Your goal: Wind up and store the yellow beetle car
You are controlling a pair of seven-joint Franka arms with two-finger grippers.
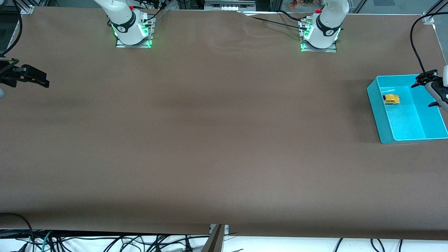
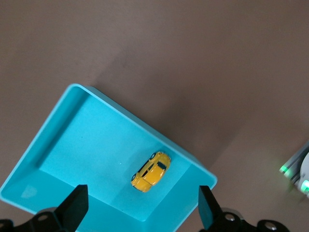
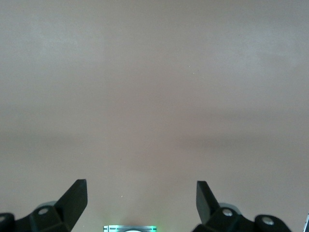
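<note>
A: Where's the yellow beetle car (image 1: 391, 99) rn?

B: In the turquoise bin (image 1: 383, 120), which sits at the edge of the desk (image 1: 210, 140) at my left arm's end. The car's on the bin floor, in the part of the bin farther from the front cam, close to the long wall that faces the middle of the desk, not touching it afaict.

A: Looks like?

B: Tiny, bright yellow, rounded beetle body, dark windows, small dark wheels. Upright on its wheels. From my left wrist cam the car (image 2: 151, 172) lies a bit skewed to the bin (image 2: 96, 104) walls, near one corner.

A: Your left pincer?

B: Left gripper (image 1: 431, 90) is up over the bin's outer long wall, fingers spread wide, nothing between them. In the wrist view my left gripper (image 2: 141, 208) shows both fingertips (image 2: 75, 208) apart w/ the car between them but well below, no contact.

A: And the right?

B: Right gripper (image 1: 33, 77) waits over the desk edge at my right arm's end. It's apart too: my right gripper (image 3: 142, 200) has fingers (image 3: 72, 198) wide and holds nothing, only bare brown desk (image 3: 154, 96) under it.
</note>
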